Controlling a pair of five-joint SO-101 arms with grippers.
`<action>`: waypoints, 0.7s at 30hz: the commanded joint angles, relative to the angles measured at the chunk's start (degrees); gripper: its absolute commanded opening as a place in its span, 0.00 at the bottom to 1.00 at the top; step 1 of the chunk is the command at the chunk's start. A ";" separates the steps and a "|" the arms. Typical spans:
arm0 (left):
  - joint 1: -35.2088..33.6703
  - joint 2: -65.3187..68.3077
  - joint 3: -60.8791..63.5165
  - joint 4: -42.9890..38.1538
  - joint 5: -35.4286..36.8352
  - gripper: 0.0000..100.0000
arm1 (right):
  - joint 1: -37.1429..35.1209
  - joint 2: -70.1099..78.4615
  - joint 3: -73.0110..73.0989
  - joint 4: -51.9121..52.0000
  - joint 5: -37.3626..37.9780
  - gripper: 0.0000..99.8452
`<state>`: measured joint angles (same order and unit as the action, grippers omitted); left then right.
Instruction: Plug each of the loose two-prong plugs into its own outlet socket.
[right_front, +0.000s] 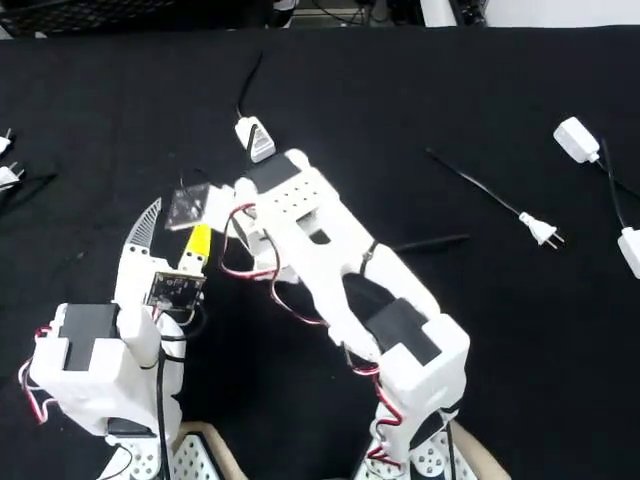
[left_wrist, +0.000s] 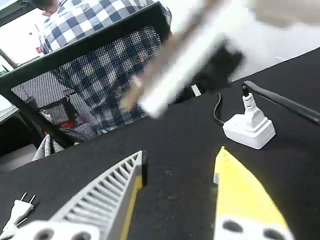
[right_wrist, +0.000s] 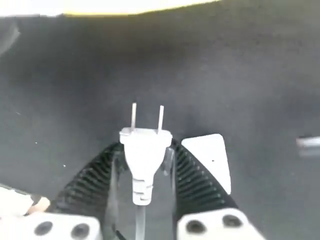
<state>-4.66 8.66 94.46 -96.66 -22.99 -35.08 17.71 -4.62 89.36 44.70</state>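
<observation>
A white two-prong plug (right_wrist: 145, 150) sits between the black fingers of my right gripper (right_wrist: 146, 142), which is shut on it, prongs pointing away over the black table. In the high view that gripper (right_front: 193, 206) hangs at centre left, just past the tips of my left gripper (right_front: 175, 222). My left gripper (left_wrist: 181, 154) is open, its grey and yellow fingers wide apart with nothing between them. A white outlet socket (right_front: 256, 139) with a black-corded plug in it lies just beyond both grippers; the left wrist view shows this socket (left_wrist: 250, 129) too.
A loose plug (right_front: 543, 231) on a black cord lies at the right. Two more white sockets (right_front: 577, 138) (right_front: 630, 250) sit near the right edge. Small white plugs (right_front: 8, 177) lie at the left edge, one plug (left_wrist: 17, 212) in the left wrist view.
</observation>
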 joint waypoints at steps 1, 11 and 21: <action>1.19 -0.97 1.71 -0.53 -0.35 0.24 | -0.62 -1.36 -4.44 2.37 -2.46 0.01; 4.70 -1.05 1.71 -3.16 -0.35 0.24 | -0.53 -1.36 -5.41 0.79 -3.60 0.01; 9.71 -1.05 1.36 -3.25 -0.26 0.24 | 4.31 -3.74 -5.32 0.18 -3.34 0.01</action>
<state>2.37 8.57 94.55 -97.71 -22.99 -33.14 17.71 -7.34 89.89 41.63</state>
